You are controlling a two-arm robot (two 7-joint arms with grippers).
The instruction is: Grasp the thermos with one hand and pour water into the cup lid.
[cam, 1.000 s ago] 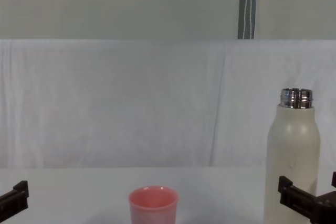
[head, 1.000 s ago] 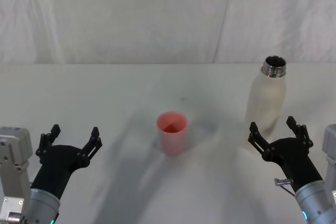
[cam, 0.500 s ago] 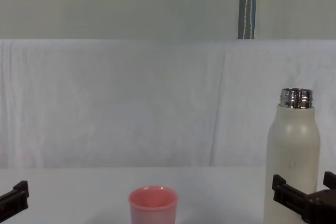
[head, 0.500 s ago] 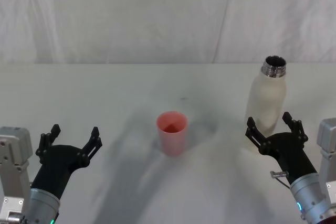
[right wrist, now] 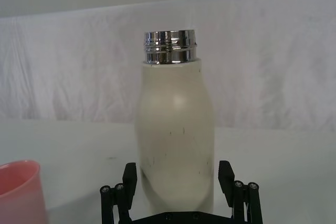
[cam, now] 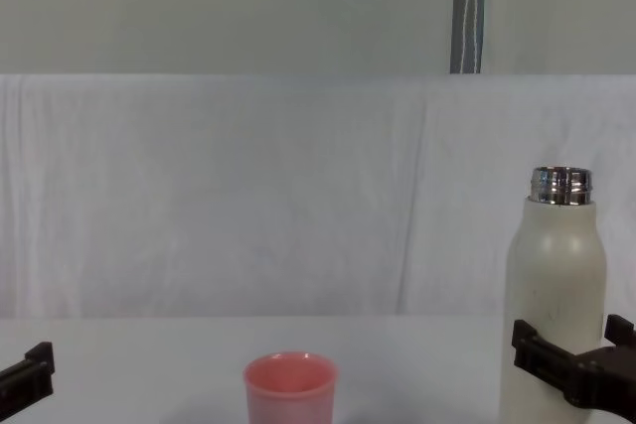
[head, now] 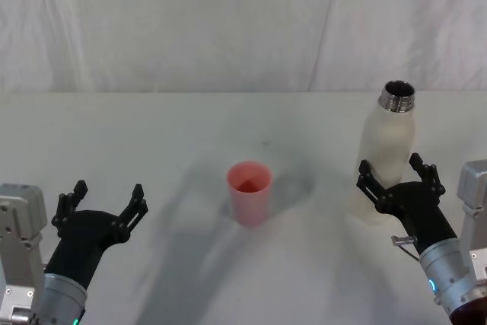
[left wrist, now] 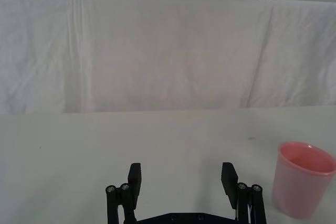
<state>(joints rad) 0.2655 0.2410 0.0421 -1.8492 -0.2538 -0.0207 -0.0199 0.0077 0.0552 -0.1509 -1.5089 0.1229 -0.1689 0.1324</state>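
Cup [head: 249, 191] stands upright at table [head: 152, 135] centre. Thermos [head: 387, 150] stands upright well to its right. Right gripper [head: 396, 176] brackets the thermos base; left gripper [head: 103, 205] sits near left.

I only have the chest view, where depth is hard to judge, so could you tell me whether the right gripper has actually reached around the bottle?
Observer: Yes. In the right wrist view the right gripper is open, with one finger on each side of the bottle's lower body, not clamped on it.
Operator: Thank you. And the other arm?
Observer: The head view shows the left gripper open near the table's front left, to the left of the pink cup and apart from it.
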